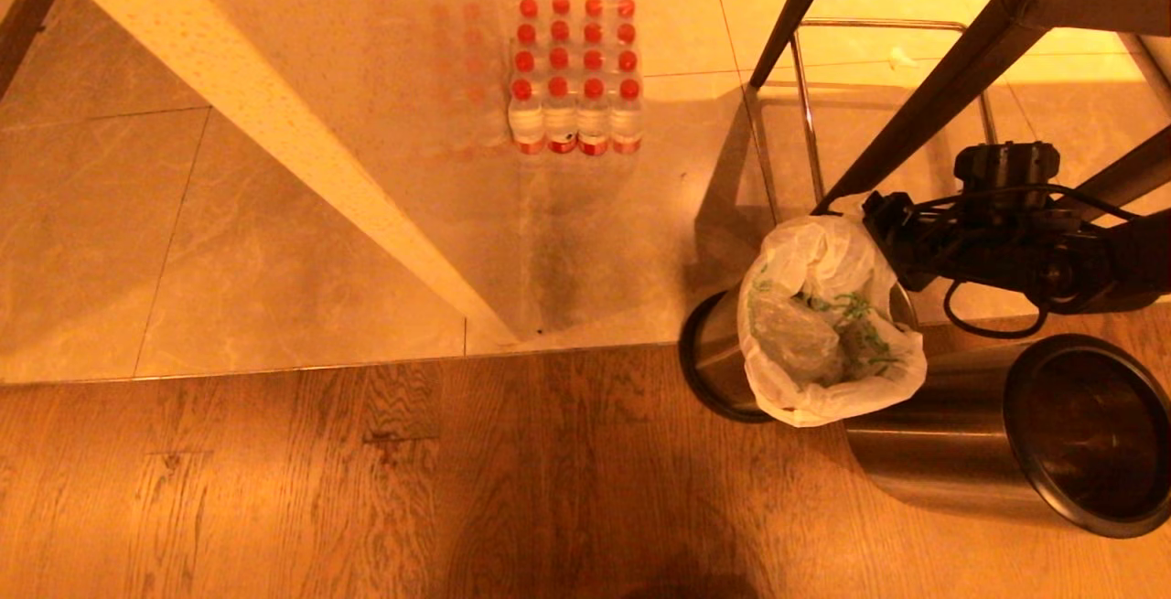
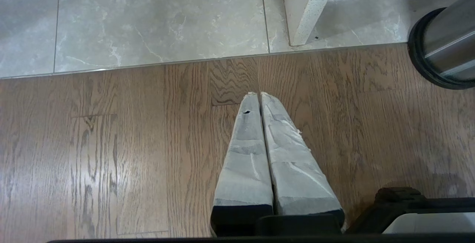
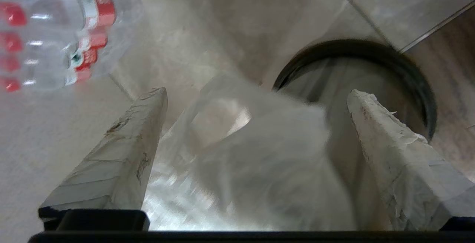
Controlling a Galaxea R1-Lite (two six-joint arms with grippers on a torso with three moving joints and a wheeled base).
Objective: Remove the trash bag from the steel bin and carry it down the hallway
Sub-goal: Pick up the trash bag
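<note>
1 crinkly white trash bag [image 1: 828,325] (green print)

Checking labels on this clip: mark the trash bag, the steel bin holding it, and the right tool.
trash bag [image 1: 828,256]: head view, upper white plastic.
steel bin [image 1: 709,357]: head view, left wall.
right tool [image 3: 256,94]: right wrist view, between fingertips.

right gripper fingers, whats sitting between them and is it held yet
In the right wrist view, the crinkly white plastic trash bag rises between the open right gripper's taped fingers, over the round steel bin. Nothing pinches it.
</note>
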